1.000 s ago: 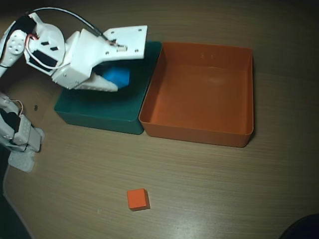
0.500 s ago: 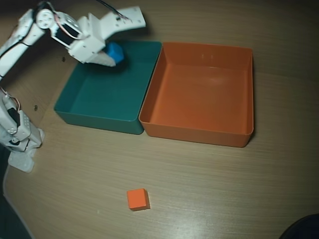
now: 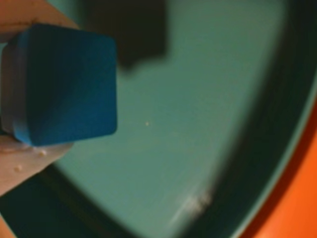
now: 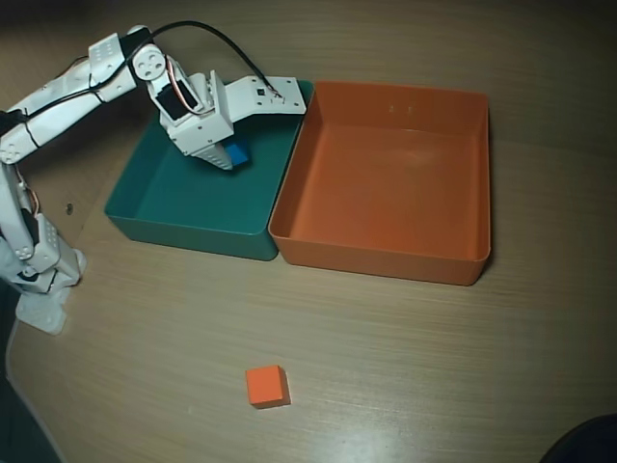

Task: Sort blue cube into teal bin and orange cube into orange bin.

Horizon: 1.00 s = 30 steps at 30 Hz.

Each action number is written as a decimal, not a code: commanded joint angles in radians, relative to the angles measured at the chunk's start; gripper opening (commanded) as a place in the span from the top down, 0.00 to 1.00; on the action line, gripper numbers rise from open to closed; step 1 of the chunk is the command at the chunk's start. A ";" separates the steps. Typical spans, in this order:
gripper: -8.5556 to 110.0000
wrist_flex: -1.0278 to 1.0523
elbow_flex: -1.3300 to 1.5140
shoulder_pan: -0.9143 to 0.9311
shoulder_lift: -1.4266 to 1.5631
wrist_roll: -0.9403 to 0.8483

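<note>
One blue cube (image 4: 236, 154) sits in the grip of the end effector (image 4: 229, 154), up in the upper left of the overhead view, right over the teal bin (image 4: 193, 207). In the wrist view the blue cube (image 3: 62, 87) fills the upper left of the frame, with a pale finger (image 3: 25, 163) pressed on it from below, so the end effector is closed tight on the cube. Under it lies the smooth floor of the teal bin (image 3: 188, 99), and a dark shadow falls on that floor, which makes me think the cube hangs a little above it and is not down yet. The step now looks like letting the cube go into this bin. To do it well, the arm should keep the cube well inside the walls, go low so it does not bounce out, and then open the fingers wide. The orange bin (image 4: 472, 174) touches the teal one on the right side of the overhead view, so the cube must not drift that way. Low in that view, the orange cube (image 4: 267, 386) waits alone on the bench (image 4: 434, 367), well apart from both bins, for its turn.
</note>
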 commanded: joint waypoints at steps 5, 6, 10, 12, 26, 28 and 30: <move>0.84 -0.012 -0.021 0.003 0.003 -0.008; 0.82 -0.012 -0.021 0.005 0.003 -0.009; 0.72 -0.012 -0.021 0.006 0.006 -0.009; 0.69 -0.012 -0.021 0.008 0.009 -0.009; 0.76 -0.011 -0.020 0.063 0.115 -0.003; 0.81 -0.011 -0.020 0.086 0.158 -0.008; 0.87 -0.011 -0.020 0.123 0.198 -0.008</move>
